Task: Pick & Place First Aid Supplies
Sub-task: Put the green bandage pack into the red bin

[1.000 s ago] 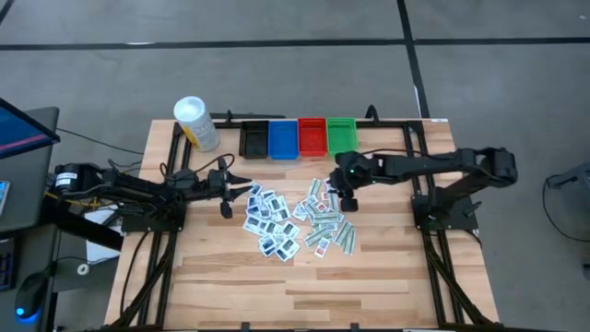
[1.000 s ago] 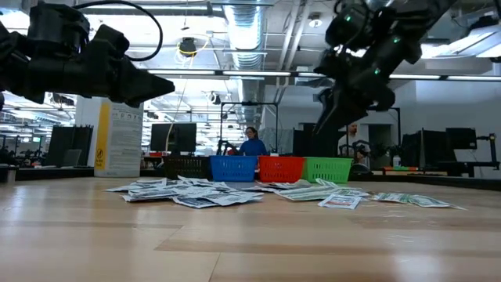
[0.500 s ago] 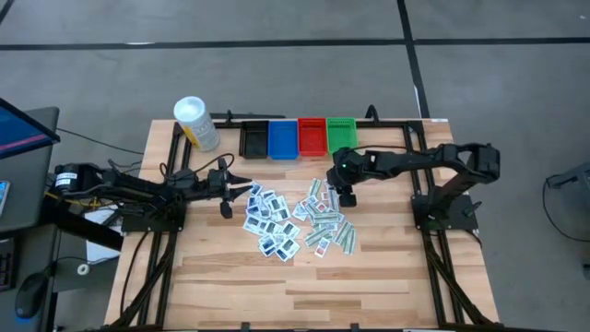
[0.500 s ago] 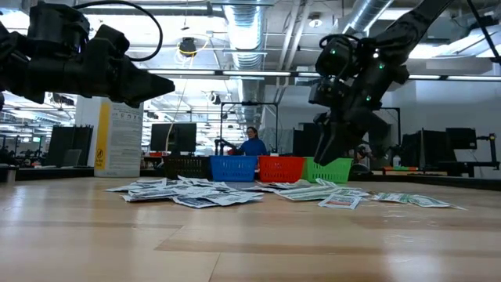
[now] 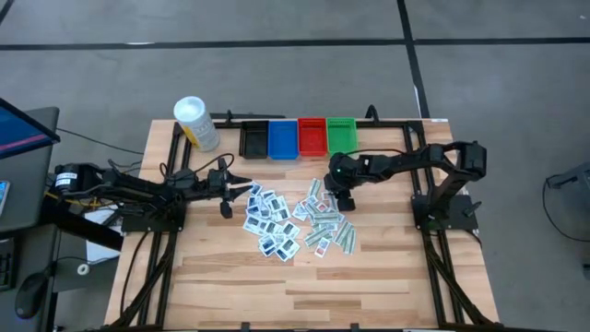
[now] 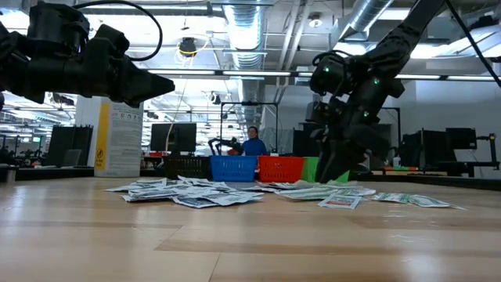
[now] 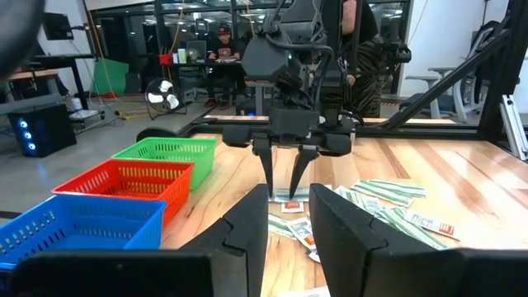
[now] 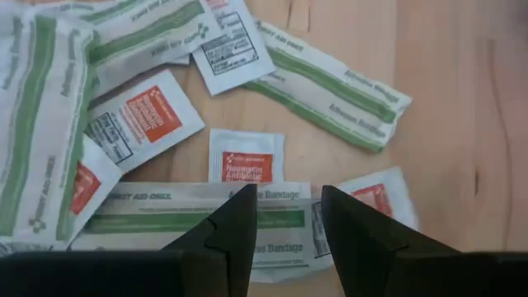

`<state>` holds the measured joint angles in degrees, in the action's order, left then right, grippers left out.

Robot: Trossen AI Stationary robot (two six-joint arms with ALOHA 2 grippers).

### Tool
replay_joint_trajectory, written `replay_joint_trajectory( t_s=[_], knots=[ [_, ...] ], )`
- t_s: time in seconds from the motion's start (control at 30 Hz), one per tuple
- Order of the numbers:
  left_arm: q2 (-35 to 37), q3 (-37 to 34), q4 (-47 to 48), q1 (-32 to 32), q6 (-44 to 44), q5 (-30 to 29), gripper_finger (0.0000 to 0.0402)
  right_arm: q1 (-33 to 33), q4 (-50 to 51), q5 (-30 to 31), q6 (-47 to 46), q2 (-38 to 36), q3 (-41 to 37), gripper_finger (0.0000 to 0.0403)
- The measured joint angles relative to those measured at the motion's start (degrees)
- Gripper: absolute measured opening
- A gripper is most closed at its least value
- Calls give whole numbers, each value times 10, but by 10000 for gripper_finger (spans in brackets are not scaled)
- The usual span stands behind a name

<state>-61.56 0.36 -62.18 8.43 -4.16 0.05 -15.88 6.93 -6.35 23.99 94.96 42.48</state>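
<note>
Right tool [image 8: 285,216] parted, empty | over packets [image 8: 245,155]: white, green-striped, orange-labelled

The packets [image 5: 297,219] are lying scattered on the table [image 5: 369,277], just in front of the row of bins [image 5: 298,137] sitting along its back edge. The cylinder [image 5: 195,123] is standing left of the bins. The left gripper [image 5: 232,194] is hovering at the packets' left edge, and the right gripper [image 5: 342,196] is hanging over their right part, in front of the rightmost bin.
</note>
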Motion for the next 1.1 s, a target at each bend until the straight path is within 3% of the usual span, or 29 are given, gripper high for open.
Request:
replay_joint_trajectory(
  t_s=[0.93, 1.1],
  knots=[
    [0, 0, 0, 0, -1, 0, 93, 0, -7, 4, 49, -2, 0, 131],
    [0, 0, 0, 0, -1, 0, 93, 0, -15, 29, 55, -3, 0, 131]
  ],
)
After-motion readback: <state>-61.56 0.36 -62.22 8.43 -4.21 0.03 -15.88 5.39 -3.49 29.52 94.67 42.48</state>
